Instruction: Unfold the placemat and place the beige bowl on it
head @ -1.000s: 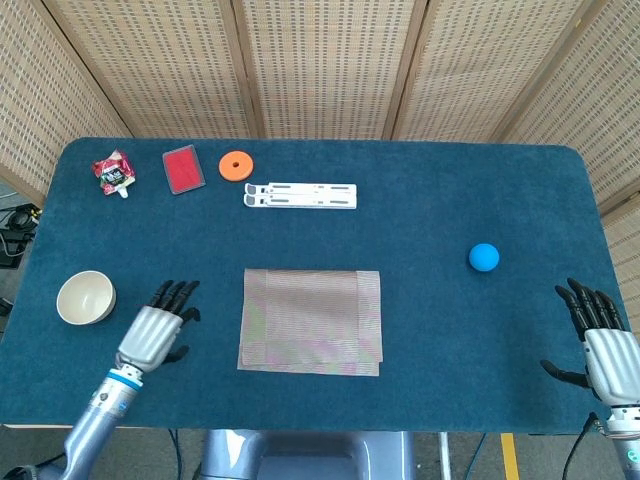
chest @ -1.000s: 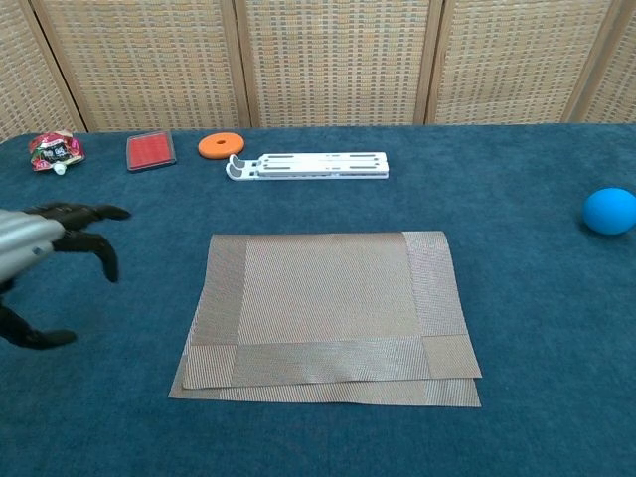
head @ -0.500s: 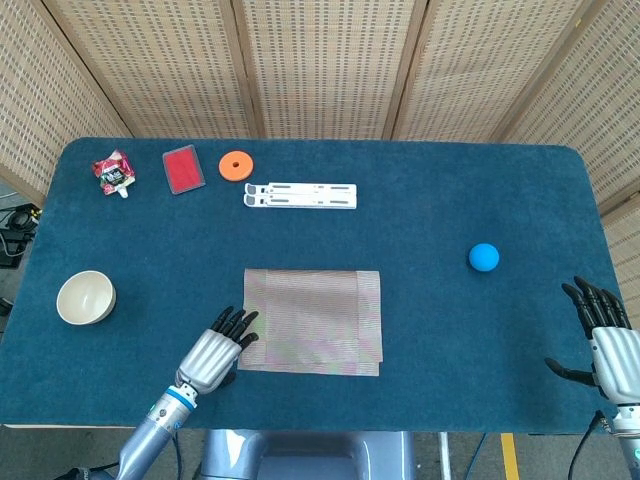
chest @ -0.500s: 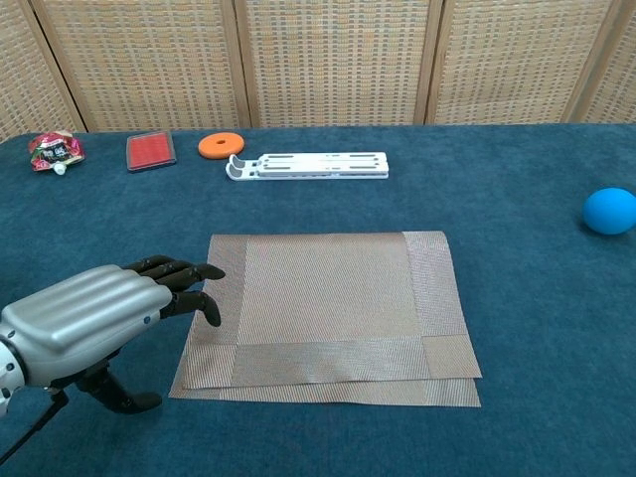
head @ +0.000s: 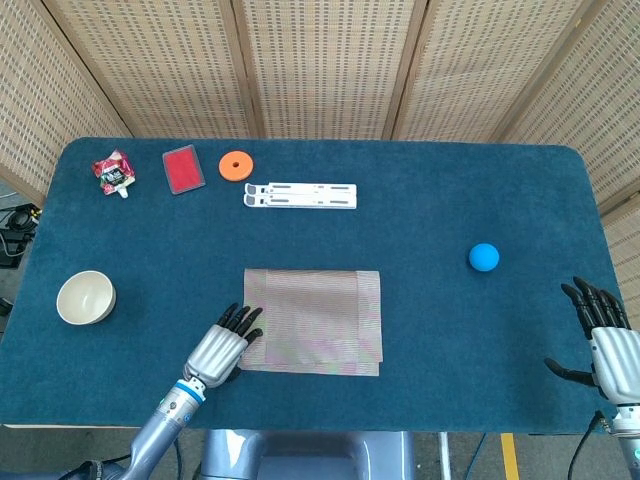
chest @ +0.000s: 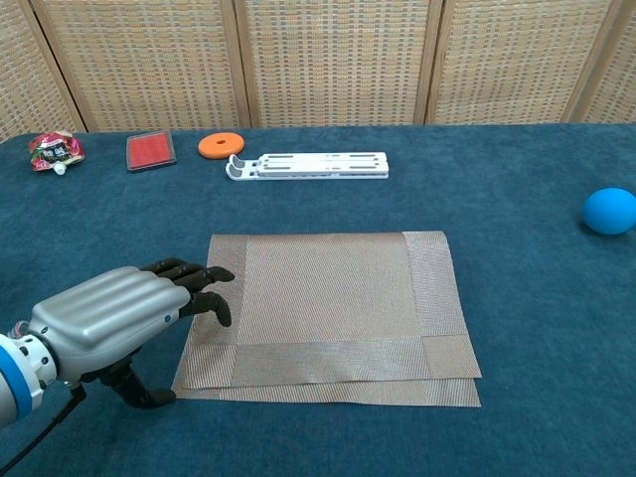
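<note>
Because the placemat (head: 311,322) lies folded, your left hand (head: 224,346) sits at its left edge — fingers apart, empty — to catch the top layer, while your right hand (head: 603,338) waits, spread and empty.

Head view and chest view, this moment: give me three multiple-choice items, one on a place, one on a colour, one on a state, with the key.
1. Where is the beige bowl?
A. on the placemat
B. on the table near its left edge
C. beside the ball

2. What colour is the ball?
A. blue
B. orange
C. red

3. How does the placemat lie?
A. rolled up
B. spread in a single layer
C. folded, a second layer showing along its near edge

Key:
1 B: the bowl stands on bare cloth, left of the left hand.
2 A: it is blue in both views.
3 C: the chest view shows two stacked edges, and the left hand's fingers lie at the left border.
</note>
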Robot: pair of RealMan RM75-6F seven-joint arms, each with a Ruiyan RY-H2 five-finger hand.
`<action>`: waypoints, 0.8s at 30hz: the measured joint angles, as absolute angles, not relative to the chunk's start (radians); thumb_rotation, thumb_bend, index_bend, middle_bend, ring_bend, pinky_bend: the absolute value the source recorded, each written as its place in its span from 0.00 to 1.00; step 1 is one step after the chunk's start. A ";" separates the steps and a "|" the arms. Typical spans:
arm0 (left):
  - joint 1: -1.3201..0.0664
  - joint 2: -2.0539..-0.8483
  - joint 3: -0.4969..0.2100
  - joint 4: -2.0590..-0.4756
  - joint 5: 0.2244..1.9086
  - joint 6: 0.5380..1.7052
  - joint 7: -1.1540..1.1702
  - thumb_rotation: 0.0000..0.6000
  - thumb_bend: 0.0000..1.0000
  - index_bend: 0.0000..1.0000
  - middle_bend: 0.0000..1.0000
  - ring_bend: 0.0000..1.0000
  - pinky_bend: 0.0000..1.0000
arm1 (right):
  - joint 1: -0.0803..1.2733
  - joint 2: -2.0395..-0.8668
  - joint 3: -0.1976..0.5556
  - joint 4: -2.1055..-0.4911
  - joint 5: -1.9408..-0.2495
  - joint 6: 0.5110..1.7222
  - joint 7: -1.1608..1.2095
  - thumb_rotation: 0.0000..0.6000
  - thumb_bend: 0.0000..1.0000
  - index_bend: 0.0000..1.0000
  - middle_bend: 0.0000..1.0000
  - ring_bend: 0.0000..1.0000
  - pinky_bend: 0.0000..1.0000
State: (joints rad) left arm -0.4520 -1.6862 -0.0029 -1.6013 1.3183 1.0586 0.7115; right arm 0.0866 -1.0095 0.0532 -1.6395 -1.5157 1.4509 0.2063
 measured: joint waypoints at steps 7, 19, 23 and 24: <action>-0.464 -1.702 -0.007 -1.585 1.301 1.062 0.722 1.00 0.23 0.23 0.00 0.00 0.00 | 0.087 -1.008 0.053 -1.640 -1.514 1.447 0.210 1.00 0.06 0.01 0.00 0.00 0.00; -0.484 -1.739 -0.008 -1.545 1.281 1.053 0.725 1.00 0.23 0.23 0.00 0.00 0.00 | 0.089 -1.008 0.055 -1.637 -1.506 1.440 0.211 1.00 0.06 0.01 0.00 0.00 0.00; -0.490 -1.746 -0.007 -1.533 1.277 1.052 0.728 1.00 0.23 0.24 0.00 0.00 0.00 | 0.089 -1.008 0.055 -1.638 -1.506 1.440 0.213 1.00 0.06 0.01 0.00 0.00 0.00; -0.491 -1.748 -0.007 -1.530 1.278 1.052 0.728 1.00 0.23 0.24 0.00 0.00 0.00 | 0.088 -1.008 0.055 -1.639 -1.507 1.441 0.214 1.00 0.06 0.01 0.00 0.00 0.00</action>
State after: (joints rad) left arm -0.4914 -1.7477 -0.0067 -1.5299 1.2783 1.0524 0.7285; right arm 0.0884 -1.0080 0.0553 -1.6388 -1.5066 1.4406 0.2143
